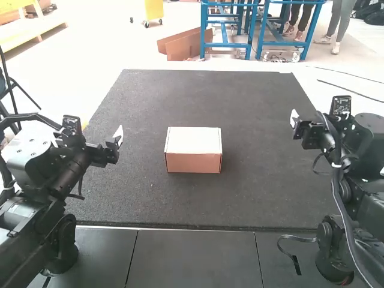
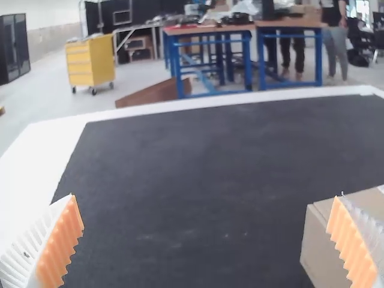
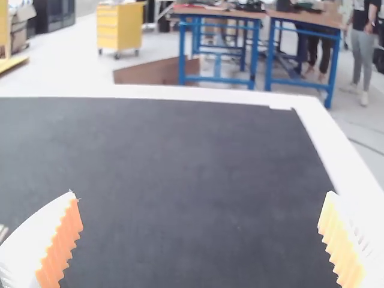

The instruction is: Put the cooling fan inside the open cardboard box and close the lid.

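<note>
A small cardboard box (image 1: pixel 193 150) stands in the middle of the black mat (image 1: pixel 252 102), its lid flaps lying flat and shut on top. My left gripper (image 1: pixel 114 146) hovers at the mat's left edge, well to the left of the box, open and holding nothing. In the left wrist view the ribbed fingers (image 2: pixel 57 246) stand wide apart around the left gripper (image 2: pixel 204 252), and a corner of the box (image 2: pixel 317 240) shows beside one of them. My right gripper (image 1: pixel 298 127) hangs at the mat's right edge, apart from the box. The right gripper (image 3: pixel 198 246) is open over bare mat.
The black mat (image 2: pixel 228 174) reaches to a white table border (image 3: pixel 336 150) on the far and right sides. A dark panel (image 1: pixel 192 258) runs along the front between the two arm bases.
</note>
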`<act>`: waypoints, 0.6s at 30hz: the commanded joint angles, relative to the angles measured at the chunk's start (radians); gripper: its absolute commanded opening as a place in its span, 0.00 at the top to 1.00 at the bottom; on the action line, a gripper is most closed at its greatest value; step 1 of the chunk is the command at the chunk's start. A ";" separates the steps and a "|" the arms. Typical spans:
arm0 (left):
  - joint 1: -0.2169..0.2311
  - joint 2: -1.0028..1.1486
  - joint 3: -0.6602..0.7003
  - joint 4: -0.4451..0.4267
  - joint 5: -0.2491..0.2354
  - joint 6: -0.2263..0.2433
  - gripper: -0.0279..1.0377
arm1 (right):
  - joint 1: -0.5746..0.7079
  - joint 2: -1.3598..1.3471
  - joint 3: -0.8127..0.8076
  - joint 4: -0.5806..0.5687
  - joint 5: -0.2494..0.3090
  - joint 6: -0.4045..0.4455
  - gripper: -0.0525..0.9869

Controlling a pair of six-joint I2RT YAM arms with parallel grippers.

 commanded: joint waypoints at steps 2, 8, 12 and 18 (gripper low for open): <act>0.029 -0.014 -0.007 -0.028 0.003 -0.004 0.07 | -0.009 -0.019 -0.007 0.007 0.011 -0.003 0.08; 0.071 -0.015 -0.007 -0.052 0.002 -0.006 0.07 | -0.009 -0.030 -0.038 0.006 0.023 0.014 0.08; 0.083 -0.014 -0.006 -0.052 0.002 -0.008 0.07 | -0.017 -0.131 -0.065 -0.051 0.012 0.014 0.08; 0.109 -0.014 -0.007 -0.052 -0.009 -0.009 0.07 | -0.018 -0.444 -0.104 -0.252 0.012 0.015 0.08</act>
